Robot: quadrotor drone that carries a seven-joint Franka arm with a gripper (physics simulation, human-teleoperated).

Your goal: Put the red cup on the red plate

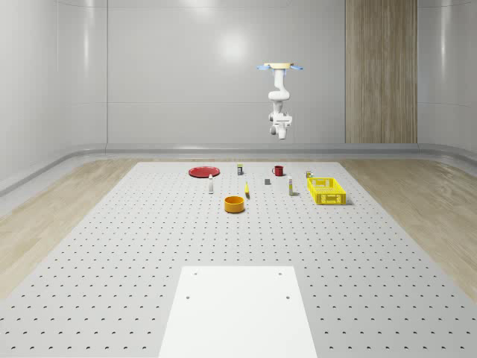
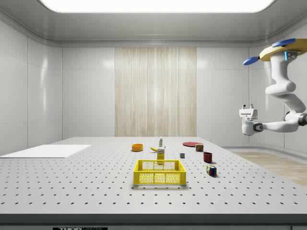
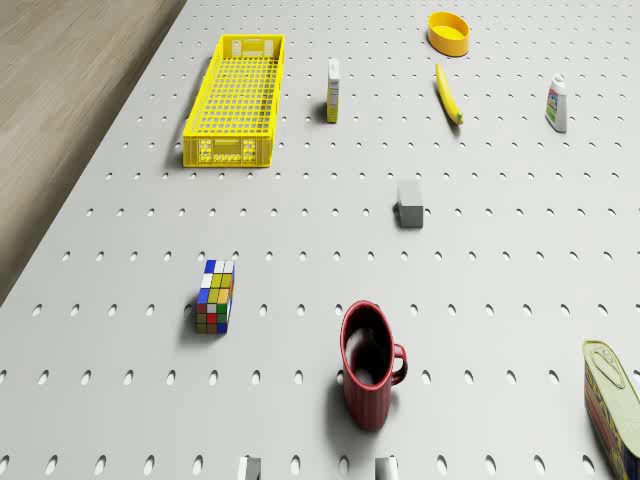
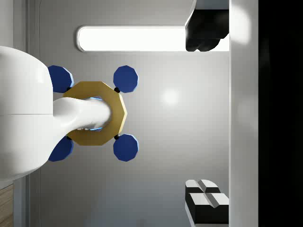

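The plate (image 1: pixel 203 171) lay near the bench's far edge, toward the whole-scene view's left. Right of it along the same far strip stood the cup (image 1: pixel 278 171), upright on the bench, handle out, well apart from the plate. The drone (image 1: pixel 280 68) hovered high above that far edge, roughly over the cup, its arm folded beneath. The gripper (image 2: pixel 247 107) pointed upward, fingers (image 4: pixel 207 201) spread wide, holding nothing. The crate (image 1: pixel 326 190) sat farther right.

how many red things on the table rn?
2. The red cup stands beside the Rubik's cube; the red plate lies at the table's far edge, toward the whole-scene view's left.
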